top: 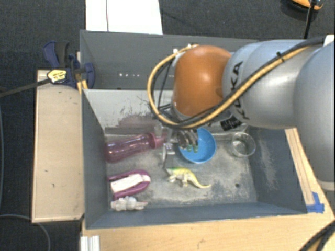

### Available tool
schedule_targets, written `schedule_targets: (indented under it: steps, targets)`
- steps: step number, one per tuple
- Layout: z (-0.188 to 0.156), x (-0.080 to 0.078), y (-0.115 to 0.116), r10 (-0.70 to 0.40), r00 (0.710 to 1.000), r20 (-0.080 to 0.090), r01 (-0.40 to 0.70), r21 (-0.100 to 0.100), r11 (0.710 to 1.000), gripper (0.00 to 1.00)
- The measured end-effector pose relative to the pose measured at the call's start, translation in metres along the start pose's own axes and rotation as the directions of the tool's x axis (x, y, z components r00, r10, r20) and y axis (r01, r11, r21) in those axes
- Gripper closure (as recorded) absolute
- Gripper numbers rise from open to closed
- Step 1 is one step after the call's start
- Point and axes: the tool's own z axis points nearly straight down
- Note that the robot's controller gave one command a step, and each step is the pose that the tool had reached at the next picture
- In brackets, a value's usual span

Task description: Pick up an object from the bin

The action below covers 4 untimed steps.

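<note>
The grey bin (pixel 94 140) fills the middle of the frame. The arm (pixel 272 88) comes in from the right. Its gripper (pixel 179 146) hangs at centre, whether clenched or released I cannot tell, over the left edge of a blue bowl (pixel 205 149). A purple bottle (pixel 128 147) lies just left. A purple-white case (pixel 129 184) is lower left, a clear cup (pixel 242 144) to the right, a yellow-green dinosaur (pixel 188 179) below the gripper, and a small pale toy (pixel 128 205) by the bottom wall.
</note>
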Motion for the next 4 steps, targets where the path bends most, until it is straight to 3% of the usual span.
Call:
schedule_targets:
  steps: [1, 2, 3, 4]
  targets:
    - [-0.005, -0.002, -0.001, 0.004, 1.0, 0.008, -0.004, -0.001, 1.0, 0.0]
    - [0.045, -0.003, 0.044, -0.069, 0.998, 0.011, 0.069, -0.001, 0.998, 0.0]
    - [0.054, 0.022, 0.071, -0.074, 0.997, 0.004, 0.074, 0.0, 0.997, 0.0]
    - [0.051, -0.015, 0.079, -0.052, 0.999, 0.013, 0.052, -0.003, 0.999, 0.0]
